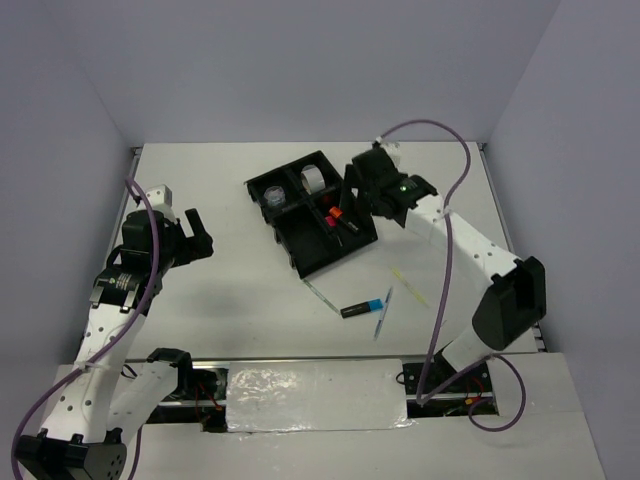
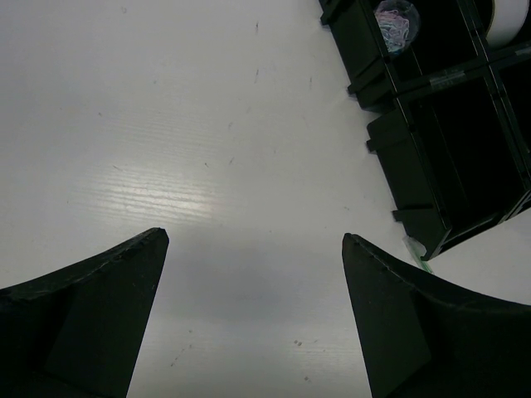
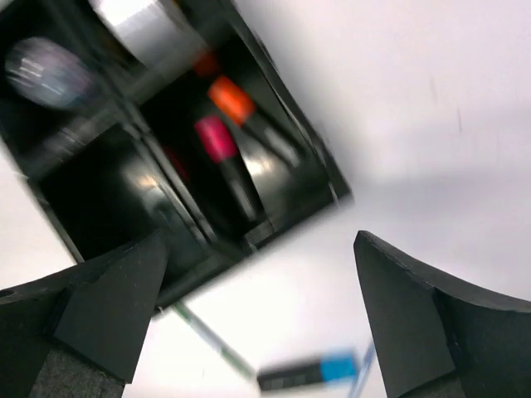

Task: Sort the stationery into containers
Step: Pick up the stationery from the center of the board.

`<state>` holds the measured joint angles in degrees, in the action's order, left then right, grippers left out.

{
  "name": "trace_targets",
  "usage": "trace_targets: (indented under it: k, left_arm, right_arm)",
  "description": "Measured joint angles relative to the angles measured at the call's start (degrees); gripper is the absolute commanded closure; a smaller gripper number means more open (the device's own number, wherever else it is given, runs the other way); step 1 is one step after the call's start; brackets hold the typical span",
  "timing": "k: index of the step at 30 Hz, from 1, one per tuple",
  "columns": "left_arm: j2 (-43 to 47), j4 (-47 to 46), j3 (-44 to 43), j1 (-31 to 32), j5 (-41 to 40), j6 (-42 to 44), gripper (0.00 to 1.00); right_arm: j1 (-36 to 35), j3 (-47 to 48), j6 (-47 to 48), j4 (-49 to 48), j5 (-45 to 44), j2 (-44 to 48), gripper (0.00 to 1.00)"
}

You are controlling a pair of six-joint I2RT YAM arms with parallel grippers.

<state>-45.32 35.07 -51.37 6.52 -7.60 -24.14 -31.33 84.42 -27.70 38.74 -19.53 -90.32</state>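
Note:
The black four-compartment tray (image 1: 311, 246) sits mid-table. It holds a beige-silver tape roll (image 1: 313, 179), a clear round tub of small pink and white items, and an orange-capped marker (image 1: 337, 212) beside a pink-capped marker (image 1: 328, 224). A blue-capped marker (image 1: 362, 307), a blue pen (image 1: 384, 312) and two greenish pens (image 1: 410, 287) (image 1: 322, 295) lie on the table in front of the tray. My right gripper (image 1: 356, 200) hovers over the tray's right side, open and empty (image 3: 259, 240); its view is blurred. My left gripper (image 1: 197, 238) is open and empty (image 2: 253, 240), left of the tray.
The left wrist view shows the tray's wall (image 2: 406, 178) at the upper right, with a pen tip (image 2: 417, 252) at its corner. The right wrist view shows the orange cap (image 3: 232, 98), the pink cap (image 3: 216, 137) and the blue-capped marker (image 3: 311, 371). Walls enclose the table's back and sides.

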Motion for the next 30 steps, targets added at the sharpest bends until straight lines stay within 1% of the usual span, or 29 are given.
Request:
trace_targets:
  k: [4, 6, 8, 11, 12, 14, 18, 21, 27, 30]
  left_arm:
    - [0.0, 0.0, 0.0, -0.02, 0.0, 0.0, 0.01]
    - [0.02, -0.02, 0.0, -0.02, 0.02, 0.0, 0.01]
    - [0.02, -0.02, 0.0, -0.02, 0.04, 0.0, 0.01]
    - [0.02, -0.02, 0.02, -0.02, 0.13, 0.0, 0.01]
    - [0.02, -0.02, 0.0, -0.02, 0.22, 0.0, 0.01]
    - [0.02, 0.0, 0.0, -0.02, 0.33, 0.0, 0.01]
    - [0.13, -0.02, 0.02, -0.02, 0.48, 0.0, 0.01]
    - [0.15, -0.02, 0.02, -0.02, 0.74, 0.0, 0.01]
    - [0.2, -0.02, 0.04, -0.02, 1.51, 0.0, 0.01]
    - [0.2, -0.02, 0.07, -0.02, 1.68, 0.0, 0.01]
  right_arm:
    - [-3.13, -17.18, -19.34, 1.92, -4.96, 8.96, 0.02]
    - [-5.73, -25.05, -27.56, 2.91, -7.96, 13.66, 0.03]
    - [-9.07, -29.33, -34.05, 4.39, -9.97, 16.98, 0.03]
    - [-12.57, -30.18, -42.4, 5.99, -10.8, 17.81, 0.07]
    - [-12.9, -30.12, -44.65, 6.36, -10.67, 17.14, 0.12]
    - [-13.38, -29.79, -50.38, 8.66, -10.34, 14.27, 0.17]
    - [-15.34, -29.62, -59.14, 13.55, -9.38, 8.15, 0.19]
    - [-16.96, -29.55, -62.75, 14.03, -7.87, 5.42, 0.2]
    - [-18.36, -27.98, -67.41, 14.67, -5.09, -0.07, 0.32]
    - [-19.23, -26.05, -69.22, 15.58, -4.57, -2.1, 0.32]
